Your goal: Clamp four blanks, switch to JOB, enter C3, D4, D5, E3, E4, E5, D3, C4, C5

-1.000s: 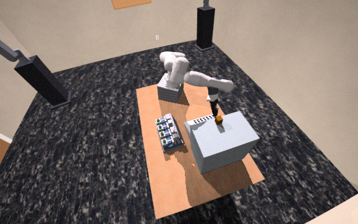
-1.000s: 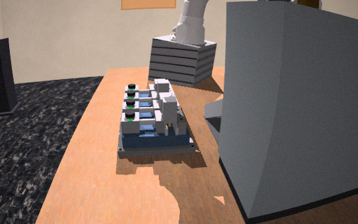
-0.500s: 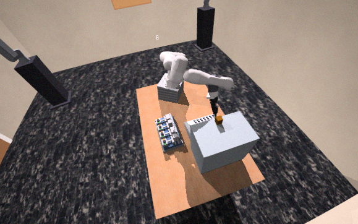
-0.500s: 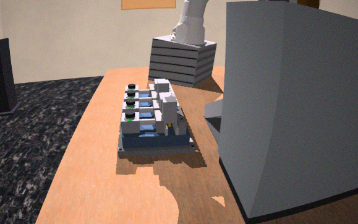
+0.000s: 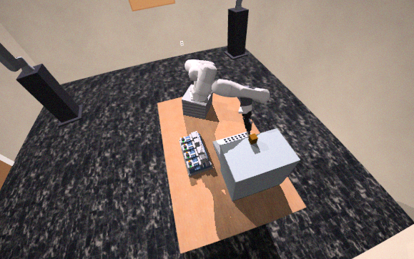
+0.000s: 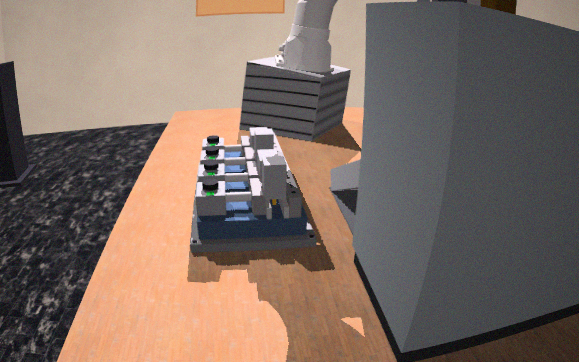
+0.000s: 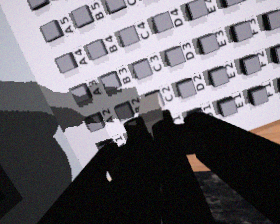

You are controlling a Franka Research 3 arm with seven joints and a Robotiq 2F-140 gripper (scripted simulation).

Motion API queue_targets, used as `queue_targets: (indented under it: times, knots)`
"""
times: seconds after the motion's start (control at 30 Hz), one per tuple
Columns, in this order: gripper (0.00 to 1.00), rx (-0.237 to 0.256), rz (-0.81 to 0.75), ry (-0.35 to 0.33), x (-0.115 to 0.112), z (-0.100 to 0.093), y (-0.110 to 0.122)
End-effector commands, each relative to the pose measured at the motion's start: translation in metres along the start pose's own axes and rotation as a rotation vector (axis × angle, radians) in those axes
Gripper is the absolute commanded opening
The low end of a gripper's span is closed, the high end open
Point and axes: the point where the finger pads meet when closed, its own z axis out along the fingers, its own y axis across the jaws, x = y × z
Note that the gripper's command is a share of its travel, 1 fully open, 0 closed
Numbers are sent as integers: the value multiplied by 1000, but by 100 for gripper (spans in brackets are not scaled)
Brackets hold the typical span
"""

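My gripper [image 5: 249,134] [image 7: 154,109] is shut and empty, fingertips low over the key panel [image 7: 21,17] near key C2, partly covering it. Keys C3 [image 7: 141,69], D3 [image 7: 174,56], E3 [image 7: 208,44], C4 [image 7: 128,36], D4 [image 7: 160,23] and E4 [image 7: 196,9] show in the wrist view, none lit. The vise fixture [image 5: 195,156] [image 6: 253,227] shows green at all four valve blocks. A tall pale block [image 6: 274,175] stands at its near end; whether each blank is seated is unclear. The lamp [image 5: 252,139] on the cabinet looks dull amber. The selector is not identifiable.
The big grey cabinet [image 5: 263,157] [image 6: 413,175] stands right of the fixture, in front of the key panel. The arm's pedestal [image 5: 196,107] [image 6: 280,102] is at the table's far end. The wooden table [image 5: 191,229] [image 6: 168,310] carries everything.
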Motion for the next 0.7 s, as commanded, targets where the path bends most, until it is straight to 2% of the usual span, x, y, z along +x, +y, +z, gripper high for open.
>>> queue_targets:
  times: [0.0,0.23,0.67]
  knots:
    - [0,1,1,1,6,-1,-6]
    - [0,1,1,1,31,-1,-31]
    - [0,1,1,1,33,3,-33]
